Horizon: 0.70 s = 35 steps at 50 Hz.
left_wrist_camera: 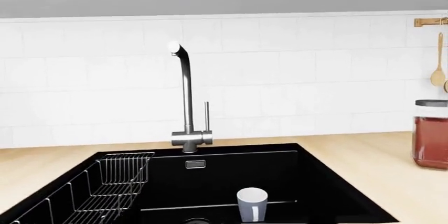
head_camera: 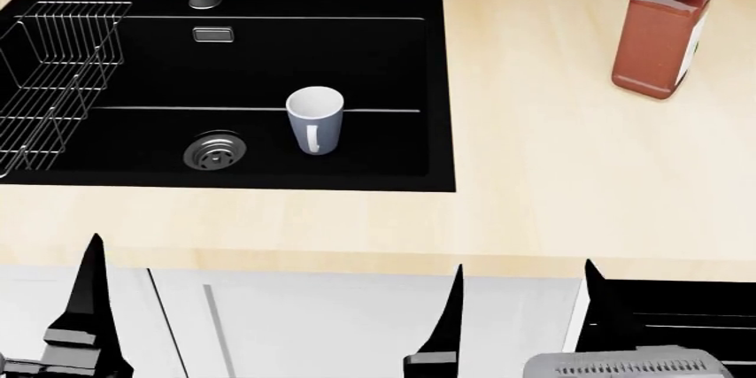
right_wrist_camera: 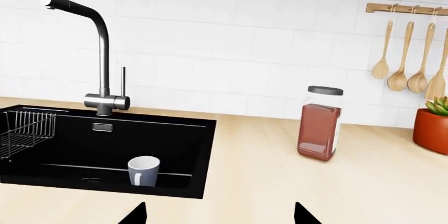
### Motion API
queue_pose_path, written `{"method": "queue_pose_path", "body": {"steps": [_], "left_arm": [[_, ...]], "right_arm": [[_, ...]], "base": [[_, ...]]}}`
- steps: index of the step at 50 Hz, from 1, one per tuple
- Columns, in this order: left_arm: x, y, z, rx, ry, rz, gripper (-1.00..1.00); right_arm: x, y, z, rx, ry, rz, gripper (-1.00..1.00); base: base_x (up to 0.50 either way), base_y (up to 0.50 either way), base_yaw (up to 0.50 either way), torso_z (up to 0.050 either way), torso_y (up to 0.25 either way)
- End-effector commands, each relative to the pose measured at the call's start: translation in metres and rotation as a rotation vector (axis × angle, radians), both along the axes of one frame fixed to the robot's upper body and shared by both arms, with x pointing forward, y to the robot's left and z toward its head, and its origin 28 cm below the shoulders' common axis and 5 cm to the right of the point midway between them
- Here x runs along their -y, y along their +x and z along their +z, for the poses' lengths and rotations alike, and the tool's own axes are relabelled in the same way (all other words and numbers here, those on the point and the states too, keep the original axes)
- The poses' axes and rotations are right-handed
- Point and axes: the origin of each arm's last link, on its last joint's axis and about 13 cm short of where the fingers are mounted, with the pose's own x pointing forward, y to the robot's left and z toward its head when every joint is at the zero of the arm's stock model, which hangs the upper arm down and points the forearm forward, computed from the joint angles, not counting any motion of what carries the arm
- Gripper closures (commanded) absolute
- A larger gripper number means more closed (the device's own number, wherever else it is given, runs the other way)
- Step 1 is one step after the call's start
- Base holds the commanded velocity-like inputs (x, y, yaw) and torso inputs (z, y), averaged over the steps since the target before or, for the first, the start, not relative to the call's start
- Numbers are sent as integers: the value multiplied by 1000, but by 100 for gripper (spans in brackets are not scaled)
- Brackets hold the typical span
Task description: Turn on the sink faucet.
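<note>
A: Nearest to the robot, low in the head view, what do you see?

B: Three black fingertips point up in front of the white cabinet. The left gripper (head_camera: pixel 278 325) has its fingers far apart, so it is wide and holds nothing. The right gripper (head_camera: pixel 590 307) shows both fingers there, and in the right wrist view its two tips (right_wrist_camera: pixel 220 214) stand well apart with nothing between them, so it is wide too.

A: And beyond the grippers?

B: The light wooden counter (head_camera: pixel 567 183), with a black sink (head_camera: pixel 440 86) set into it on the left part. Inside the sink a grey-white mug (head_camera: pixel 314 119) stands upright, its handle to the near side. Just left of the mug is the round steel drain (head_camera: pixel 216 150). A wire rack (head_camera: pixel 53 68) lies against the left wall of the sink.

A: Where is the sink faucet?

B: The sink faucet (left_wrist_camera: pixel 186 98) stands at the far edge of the sink, behind the small overflow slot (head_camera: pixel 212 34), near the white tiled wall (right_wrist_camera: pixel 231 51). Its thin lever (left_wrist_camera: pixel 206 115) stands upright, just right of the pipe. Both grippers are well apart from it.

A: Anything on the right side?

B: A jar (head_camera: pixel 661 28) with red content and dark lid stands far on the counter. Farther, wooden spoons (right_wrist_camera: pixel 400 59) hang on the wall, and a red pot with a plant (right_wrist_camera: pixel 433 127) is at the right edge.
</note>
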Motion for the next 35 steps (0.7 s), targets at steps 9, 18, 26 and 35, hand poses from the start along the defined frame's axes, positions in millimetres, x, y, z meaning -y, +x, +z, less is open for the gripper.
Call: {"method": "queue_pose_path", "body": {"steps": [9,18,26,35], "left_arm": [[-10,-7,68,81,73,7,-100],[-17,-7,84,85,75,12,-100],[-21,-7,82,76,76,25,-100],[-22,-7,81,68,81,27,-100]], "right_arm": [[8,-9,50,77,-60,-13,-100],[9,-9,65,91,-109,-23,-100],[7,-11,79,117,-130,-18,-100],[6,-12,82,122,-134,-19,-100]], "base": [[0,0,0,50,0],[0,0,0,50,0],[0,375,0,50,0],[0,500,0,50,0]]}}
